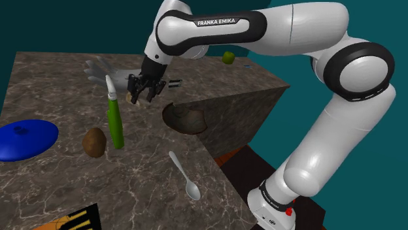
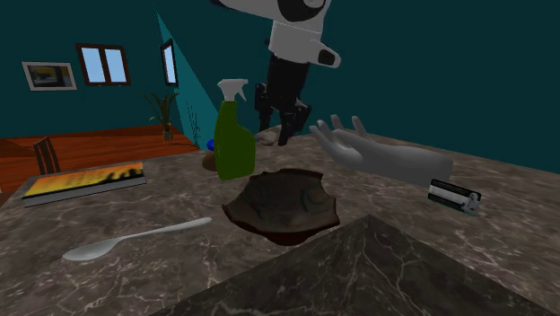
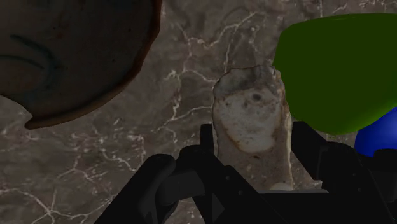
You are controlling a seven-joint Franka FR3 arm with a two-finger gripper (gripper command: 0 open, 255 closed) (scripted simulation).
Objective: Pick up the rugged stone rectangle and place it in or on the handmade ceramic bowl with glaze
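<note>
Marble desk [image 1: 59, 85], dark brown with white veins, L-shaped, its level top reaching to the shoulder view's right. White arm [image 1: 327, 39] arches up from the stand and reaches left over the desk.

Blue dish [image 1: 26, 138] sits near the shoulder view's left edge. Brown bowl [image 1: 186, 119], irregular rim, is at the desk's inner corner, upright and with nothing in it. Grey model hand [image 2: 386, 157] lies flat on the desk, behind the gripper in the shoulder view. Green spray bottle [image 1: 116, 124] with white trigger stands upright between the blue dish and the bowl. Book with orange-yellow cover [image 2: 85, 182] lies flat at the second exterior view's left. Grey spoon [image 1: 185, 176] lies on the desk in front of the bowl, well apart from it.

Gripper [image 1: 143, 97] points down, low over the desk, just beside the bottle's top. Its fingers [image 3: 207, 143] stand apart, one on each side of the stone (contact with its edges can't be made out).

Brown round lump [image 1: 95, 142] sits on the desk just left of the bottle's base.

Stone [image 3: 249, 111], pale beige-grey with rough edges, lies on the desk between the fingers, next to the bottle and near the bowl, not in it.

Green fruit [image 1: 228, 57] on the desk's far part. Small black-and-white object [image 2: 453, 195] lies by the model hand's wrist.
</note>
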